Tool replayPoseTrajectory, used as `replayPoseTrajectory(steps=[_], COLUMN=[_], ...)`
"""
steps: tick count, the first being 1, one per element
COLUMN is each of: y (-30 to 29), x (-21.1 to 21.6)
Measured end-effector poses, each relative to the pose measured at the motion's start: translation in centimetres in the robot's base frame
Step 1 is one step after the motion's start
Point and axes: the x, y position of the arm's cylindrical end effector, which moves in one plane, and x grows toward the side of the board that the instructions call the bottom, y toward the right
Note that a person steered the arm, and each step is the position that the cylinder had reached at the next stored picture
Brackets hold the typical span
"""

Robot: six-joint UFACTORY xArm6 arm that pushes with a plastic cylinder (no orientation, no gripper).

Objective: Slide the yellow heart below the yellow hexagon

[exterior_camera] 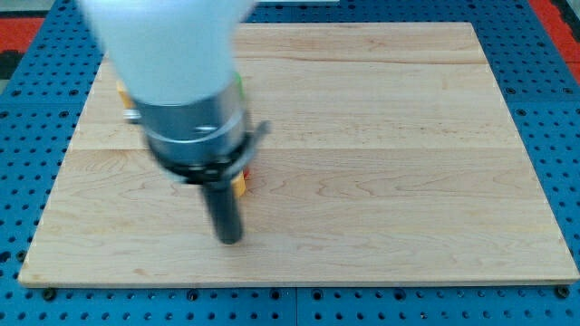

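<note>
My dark rod comes down from the big white and grey arm body at the view's upper left, and my tip (229, 239) rests on the wooden board (381, 163) left of centre, near the bottom edge. A small piece of a yellow block with a red edge (240, 184) shows just right of the rod, a little above the tip; its shape cannot be made out. Another yellow-orange sliver (120, 91) peeks out at the arm's left side near the board's upper left. A thin green edge (240, 83) shows at the arm's right side. The arm hides most of these blocks.
The wooden board lies on a blue perforated table (553, 109). A red object (555, 14) shows at the view's top right corner, off the board.
</note>
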Motion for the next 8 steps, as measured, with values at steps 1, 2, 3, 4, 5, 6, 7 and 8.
replayPoseTrajectory(steps=[1, 2, 3, 4, 5, 6, 7, 8], y=[1.1, -2.3, -6.0, -1.3, 2.7, 0.2, -2.3, -6.4], x=[-1.6, -1.9, -1.9, -0.1, -2.6, -3.9, -5.6, -7.6])
